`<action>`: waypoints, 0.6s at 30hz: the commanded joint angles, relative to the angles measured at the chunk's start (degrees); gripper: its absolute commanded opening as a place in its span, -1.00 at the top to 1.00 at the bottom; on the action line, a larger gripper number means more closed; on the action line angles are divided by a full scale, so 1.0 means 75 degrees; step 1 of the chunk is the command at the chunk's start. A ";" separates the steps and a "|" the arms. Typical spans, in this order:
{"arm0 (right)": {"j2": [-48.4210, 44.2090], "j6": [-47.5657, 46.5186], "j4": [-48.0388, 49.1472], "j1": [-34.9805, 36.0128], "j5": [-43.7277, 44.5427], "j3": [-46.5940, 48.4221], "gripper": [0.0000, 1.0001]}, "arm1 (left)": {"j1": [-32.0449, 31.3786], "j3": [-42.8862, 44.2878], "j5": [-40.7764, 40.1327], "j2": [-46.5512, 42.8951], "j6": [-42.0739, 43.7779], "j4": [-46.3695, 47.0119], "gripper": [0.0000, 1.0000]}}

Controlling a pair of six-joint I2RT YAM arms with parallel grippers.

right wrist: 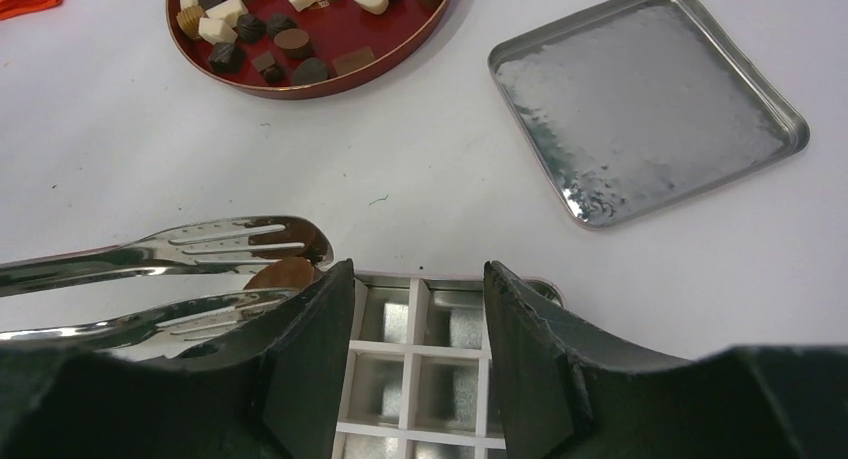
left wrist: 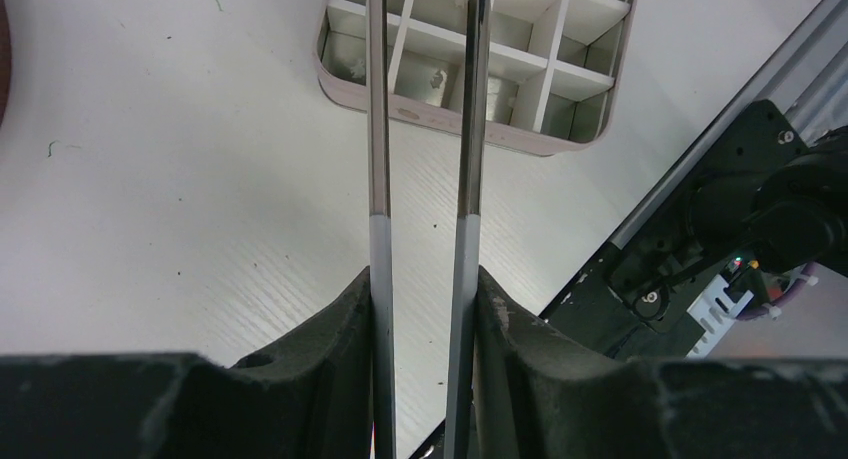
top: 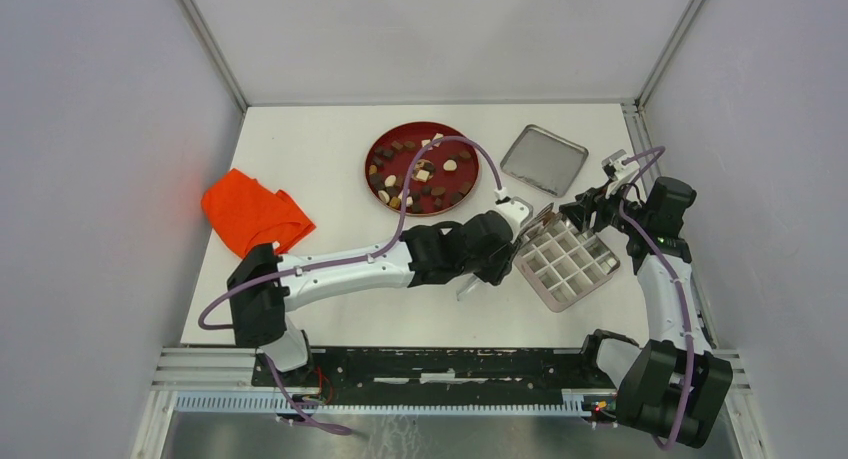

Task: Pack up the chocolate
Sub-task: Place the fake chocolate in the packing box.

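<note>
At box [right wrist: 412,351] edge: tongs [right wrist: 200,241] carry chocolate [right wrist: 283,275]
Left pincer [left wrist: 420,279]: pinching tongs
Right pincer [right wrist: 418,279]: spread over box
Tip: centre over cell, then release

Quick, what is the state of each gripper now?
Left gripper: shut on the metal tweezers.
Right gripper: jaws apart above the box; holding nothing.

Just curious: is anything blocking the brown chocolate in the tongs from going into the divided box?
Nothing covers the box, but a finger of the right end effector sits at its rim beside the chocolate in the tongs.
</note>
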 commanded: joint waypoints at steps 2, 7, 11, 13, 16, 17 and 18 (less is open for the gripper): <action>-0.0144 -0.0094 -0.0020 0.0014 -0.0065 0.0256 -0.14 | 0.0181 -0.0042 -0.0395 -0.0700 -0.0700 0.0696 0.76; -0.0138 -0.0162 -0.0066 0.0013 0.0266 0.0274 -0.14 | 0.0305 -0.0069 -0.0210 -0.0842 -0.0610 0.0269 0.76; -0.0091 -0.0193 -0.0116 0.0015 0.0360 0.0292 -0.14 | 0.0308 -0.0172 0.0137 -0.0813 -0.0607 -0.0199 0.76; -0.0073 -0.0190 -0.0104 0.0011 0.0348 0.0286 -0.14 | 0.0313 -0.0302 0.0298 -0.0745 -0.0671 -0.0302 0.76; -0.0062 -0.0161 -0.0079 0.0011 0.0290 0.0260 -0.14 | 0.0305 -0.0361 0.0502 -0.0556 -0.0678 -0.0455 0.75; -0.0048 -0.0146 -0.0063 0.0009 0.0284 0.0246 -0.14 | 0.0313 -0.0338 0.0529 -0.0486 -0.0662 -0.0498 0.75; -0.0044 -0.0143 -0.0057 0.0011 0.0261 0.0245 -0.14 | 0.0314 -0.0301 0.0531 -0.0426 -0.0640 -0.0534 0.75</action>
